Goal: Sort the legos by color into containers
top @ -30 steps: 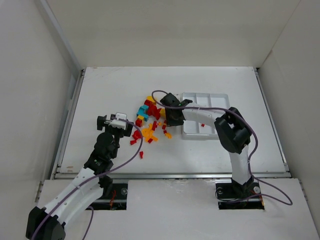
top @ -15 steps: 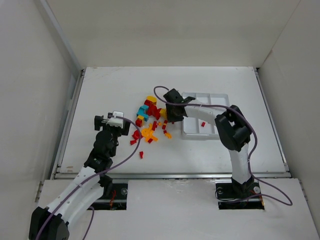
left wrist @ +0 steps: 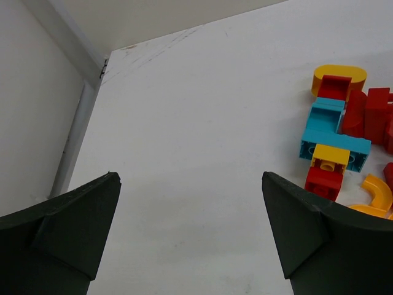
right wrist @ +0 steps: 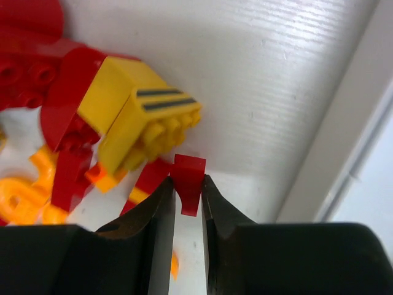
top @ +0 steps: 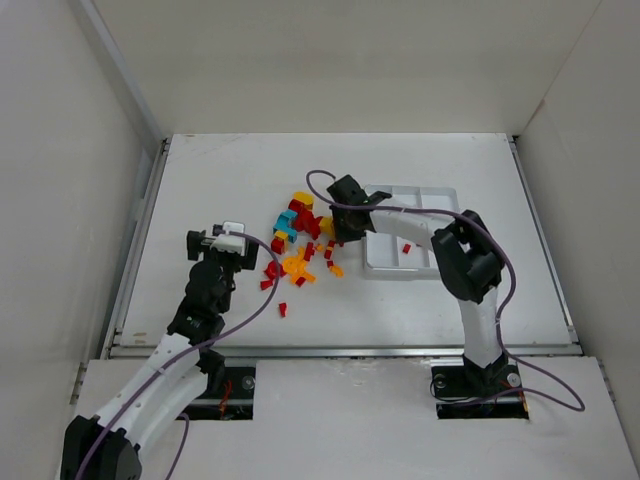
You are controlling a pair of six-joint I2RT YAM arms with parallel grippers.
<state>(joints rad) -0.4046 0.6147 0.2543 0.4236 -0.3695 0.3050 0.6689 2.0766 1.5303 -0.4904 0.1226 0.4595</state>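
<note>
A small red lego (right wrist: 189, 174) sits pinched between the closed-down fingertips of the right gripper (right wrist: 187, 192), at the 3 o'clock edge of the pile of legos (top: 298, 243) and just beside the white tray (top: 412, 187). The pile, red, yellow and teal, lies on the table (top: 220, 180) at the tray's 9 o'clock. One red brick (top: 406, 248) lies inside the tray. At the pile's 9 o'clock, the left gripper (left wrist: 190, 236) hovers with its jaws spread wide and grasps nothing.
</note>
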